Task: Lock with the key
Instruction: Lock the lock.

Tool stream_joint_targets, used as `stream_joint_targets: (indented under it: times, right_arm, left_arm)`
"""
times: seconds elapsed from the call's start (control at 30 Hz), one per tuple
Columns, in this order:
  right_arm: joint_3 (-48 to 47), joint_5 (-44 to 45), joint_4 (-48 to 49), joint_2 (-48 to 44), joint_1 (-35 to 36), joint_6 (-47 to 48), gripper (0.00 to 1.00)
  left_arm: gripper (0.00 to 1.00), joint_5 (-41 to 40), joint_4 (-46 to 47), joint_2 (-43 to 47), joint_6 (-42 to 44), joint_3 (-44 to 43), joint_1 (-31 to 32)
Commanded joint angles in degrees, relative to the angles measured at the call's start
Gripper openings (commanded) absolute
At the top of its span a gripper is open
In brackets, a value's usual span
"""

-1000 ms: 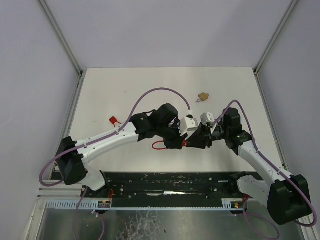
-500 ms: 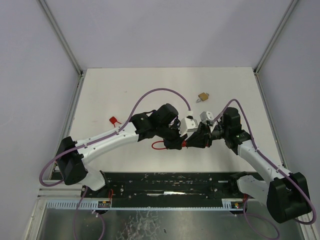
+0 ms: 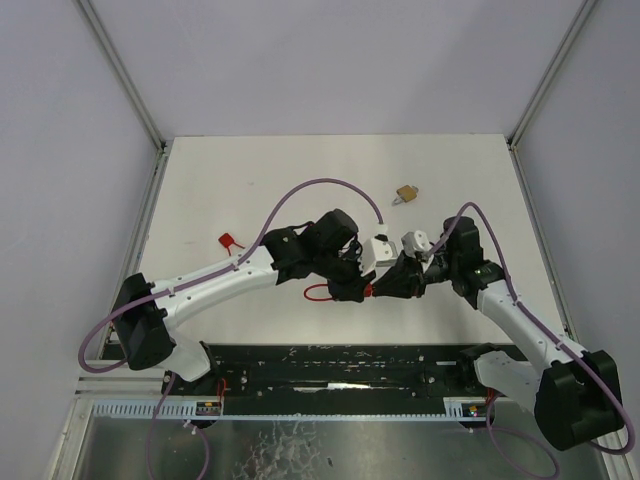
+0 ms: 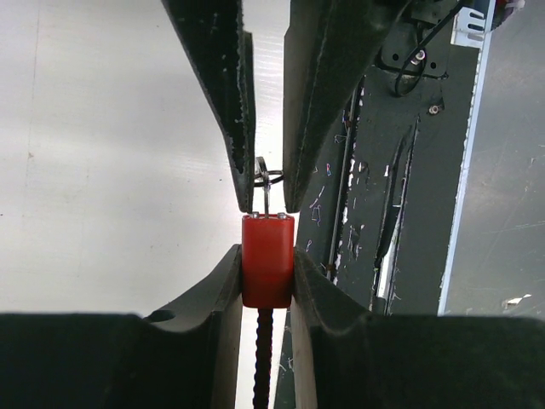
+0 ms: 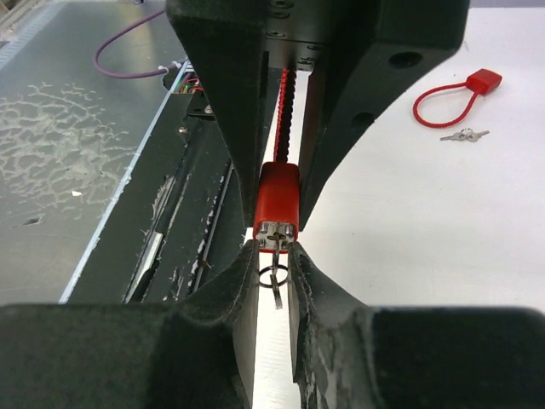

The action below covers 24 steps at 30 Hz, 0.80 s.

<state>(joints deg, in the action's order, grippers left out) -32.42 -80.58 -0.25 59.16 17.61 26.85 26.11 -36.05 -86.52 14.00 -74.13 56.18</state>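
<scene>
My left gripper [image 3: 357, 288] is shut on a red lock body [image 4: 267, 260], whose red cable [image 4: 264, 358] trails back between the fingers. The lock also shows in the right wrist view [image 5: 278, 200] and the top view [image 3: 369, 290]. A small silver key [image 5: 276, 285] with a ring sticks out of the lock's end face. My right gripper [image 3: 386, 287] faces the left one, its fingertips against the lock's face and closed round the key [image 4: 266, 183]. Both grippers meet well above the table near its front edge.
A second red cable lock [image 3: 230, 241] lies at the left, with loose keys [image 5: 464, 135] beside it in the right wrist view. A brass padlock [image 3: 405, 193] lies at the back. The black rail [image 3: 340, 365] runs along the near edge.
My right wrist has hardly moved. Both grippers stay joined at the lock and key.
</scene>
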Motion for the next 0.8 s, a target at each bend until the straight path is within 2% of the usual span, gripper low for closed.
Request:
stream_joint_targets:
  times: [0.0, 0.1, 0.17, 0.2, 0.37, 0.5, 0.57, 0.63, 0.77]
  right_arm:
    - [-3.95, 3.71, -14.00, -1.15, 1.37, 16.89, 0.00]
    - [-6.44, 6.28, -26.00, -1.84, 3.24, 35.56, 0.00]
    - [-7.52, 9.03, -31.09, -3.09, 3.73, 45.57, 0.00]
    - [-7.29, 10.28, -30.85, -4.71, 3.75, 47.32, 0.00]
    - [-5.90, 15.52, -26.51, -8.55, 3.82, 44.77, 0.00]
    - [-5.99, 17.64, -27.74, -10.53, 3.80, 47.41, 0.00]
    - [-6.03, 17.02, -28.60, -10.96, 3.84, 47.49, 0.00]
    - [-5.75, 16.46, -27.23, -10.71, 3.82, 43.77, 0.00]
    - [-5.30, 15.10, -20.17, -9.71, 3.80, 30.11, 0.00]
  left_arm:
    - [0.00, 2.79, 2.18, 0.71, 0.14, -1.09, -0.09]
    - [0.00, 9.67, 4.38, -0.32, -1.30, -0.06, -1.59]
    - [0.00, 17.27, 5.72, -1.05, -2.72, 1.12, -3.19]
    - [0.00, 20.36, 7.99, -1.05, -3.77, 2.17, -4.15]
    - [0.00, 31.19, 14.99, -1.90, -8.44, 5.68, -6.47]
    - [0.00, 37.31, 22.41, -3.17, -14.07, 7.04, -7.72]
    - [0.00, 36.19, 21.51, -3.78, -14.26, 6.15, -7.73]
    - [0.00, 33.90, 19.77, -3.28, -13.52, 4.80, -7.56]
    - [0.00, 20.93, 16.90, 2.26, -7.36, 4.08, -4.06]
